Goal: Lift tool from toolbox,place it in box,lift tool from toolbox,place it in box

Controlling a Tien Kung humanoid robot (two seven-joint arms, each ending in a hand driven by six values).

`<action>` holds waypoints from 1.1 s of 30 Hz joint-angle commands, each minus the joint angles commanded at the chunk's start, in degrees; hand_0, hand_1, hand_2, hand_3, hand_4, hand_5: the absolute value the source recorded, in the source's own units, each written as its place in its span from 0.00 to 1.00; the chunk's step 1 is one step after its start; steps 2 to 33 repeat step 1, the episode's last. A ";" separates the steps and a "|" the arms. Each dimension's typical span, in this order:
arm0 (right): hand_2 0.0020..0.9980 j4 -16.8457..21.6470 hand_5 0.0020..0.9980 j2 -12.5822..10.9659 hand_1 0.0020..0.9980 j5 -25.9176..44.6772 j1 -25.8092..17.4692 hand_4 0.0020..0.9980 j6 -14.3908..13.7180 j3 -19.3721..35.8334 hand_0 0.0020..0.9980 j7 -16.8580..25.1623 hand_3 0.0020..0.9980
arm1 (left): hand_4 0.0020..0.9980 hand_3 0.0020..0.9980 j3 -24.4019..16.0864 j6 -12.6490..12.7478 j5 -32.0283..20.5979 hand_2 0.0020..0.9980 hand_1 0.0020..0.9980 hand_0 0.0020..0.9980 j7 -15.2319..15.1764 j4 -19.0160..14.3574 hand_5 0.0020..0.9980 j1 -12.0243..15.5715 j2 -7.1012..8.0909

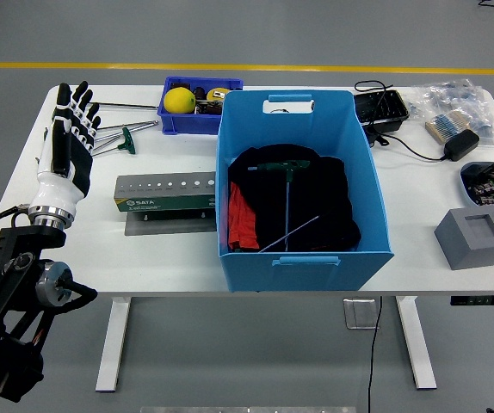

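I have the left hand (64, 140) up over the left end of the white table (169, 254), fingers spread and straight, gripping nothing. The arm comes in from the lower-left corner; my right arm is out of view.

Just to the right of the hand's fingertips lie the T-handle tools (118, 138), their green handles and steel shafts resting on the table surface, some partly hidden behind the hand. Right of the wrist and slightly nearer to me sits the grey-green toolbox (164, 194), a long holder with a row of holes along its top, lying flat on the table, apart from the hand.

Further right stands the blue box (303, 176), open-topped. Inside it I see dark cloth with a red patch, and two T-handle tools (287, 206) lying on the cloth, one with a green handle near the far side, their thin shafts crossing.

Beyond the toolbox, a small blue bin (197, 107) holds a yellow ball (179, 100).
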 joint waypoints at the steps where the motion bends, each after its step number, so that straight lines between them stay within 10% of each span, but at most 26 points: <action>1: 0.73 0.01 0.73 0.00 0.65 -0.08 0.02 0.77 0.01 0.02 0.67 -0.02 0.58 | 1.00 1.00 -0.03 0.06 0.47 1.00 1.00 1.00 -0.10 0.29 1.00 0.17 0.05; 33: 0.73 0.01 0.73 0.00 0.65 -0.08 0.02 0.77 0.01 0.02 0.67 -0.02 0.58 | 1.00 1.00 -0.03 0.06 0.47 1.00 1.00 1.00 -0.10 0.29 1.00 0.17 0.05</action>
